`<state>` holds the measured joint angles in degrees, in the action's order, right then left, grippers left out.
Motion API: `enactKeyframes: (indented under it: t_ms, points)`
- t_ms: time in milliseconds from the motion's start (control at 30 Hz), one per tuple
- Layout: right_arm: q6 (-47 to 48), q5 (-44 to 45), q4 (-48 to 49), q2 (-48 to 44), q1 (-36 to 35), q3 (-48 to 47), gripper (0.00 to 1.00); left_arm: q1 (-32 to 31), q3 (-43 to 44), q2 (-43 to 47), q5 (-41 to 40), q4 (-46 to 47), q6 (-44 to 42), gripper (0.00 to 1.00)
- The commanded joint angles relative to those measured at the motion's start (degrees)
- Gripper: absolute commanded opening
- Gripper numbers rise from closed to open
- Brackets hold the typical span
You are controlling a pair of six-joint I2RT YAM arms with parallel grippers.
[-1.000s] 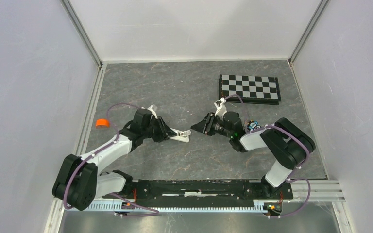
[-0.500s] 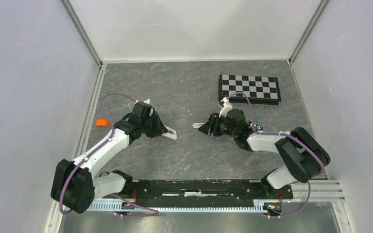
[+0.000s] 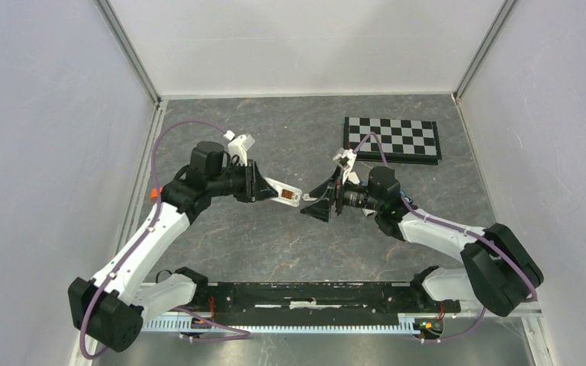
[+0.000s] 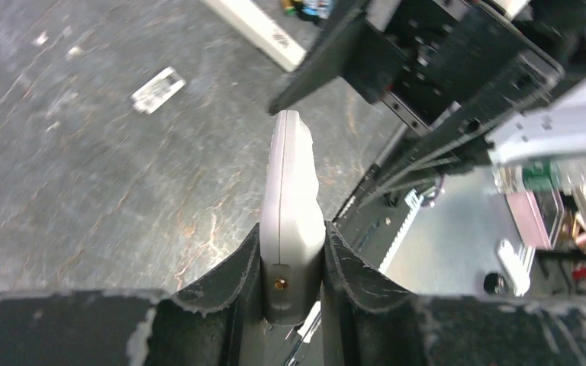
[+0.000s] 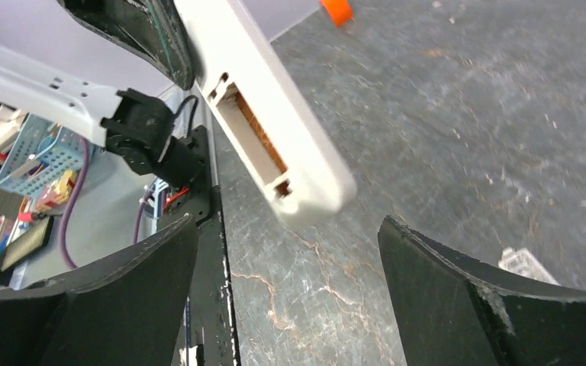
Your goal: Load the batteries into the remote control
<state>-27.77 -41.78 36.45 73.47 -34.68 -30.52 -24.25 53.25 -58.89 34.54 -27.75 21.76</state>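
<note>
Two arms meet near the middle of the bench [image 3: 275,244] in the top view. The left claw [image 3: 263,188] is pressed tight on one end of the remote control [image 3: 284,195] and holds it lifted, with the free end pointing toward 3 o'clock. That looks like a way of offering it to the other arm. The right claw [image 3: 314,206] is spread wide and sits just beside that free end, without touching it. A checkerboard [image 3: 391,139] lies at 1 o'clock and a small orange cap [image 3: 154,193] at 9 o'clock.

From the left wrist, the fingers [image 4: 233,278] pinch the remote control [image 4: 290,191] on edge by its two broad faces, probably so the back stays reachable. At 12 o'clock a plain white bar [image 4: 255,30] lies on the bench. Beside it are small coloured ends that are likely the batteries [image 4: 305,6], though they are cut off at the frame edge. A small flat white piece [image 4: 156,89] lies at 10 o'clock.

From the right wrist, the remote's battery recess [image 5: 255,141] faces the camera with its cover off. Only coppery contacts show inside, with no cell in it. The right claw's fingers [image 5: 122,290] stand far apart with nothing between them, so loading has not begun by my reading.
</note>
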Motion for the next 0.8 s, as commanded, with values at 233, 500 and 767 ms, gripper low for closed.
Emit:
enactKeyframes:
  t_ms: [233, 500, 767]
  points:
    - [19.73, -16.51, -15.15, 1.85, -1.02, -14.38, 0.92, -0.08, 7.07, -4.33, 22.98, -5.66, -28.97, 0.02]
    - [41.07, -21.23, -47.27, 12.45, -3.68, -31.31, 0.63, -0.07, 12.5, -10.19, 25.37, -10.41, -35.63, 0.02]
    - [38.55, -24.18, -49.64, 15.68, -3.91, -36.0, 0.09, 0.08, 14.56, -8.63, 23.51, -9.54, -33.66, 0.2]
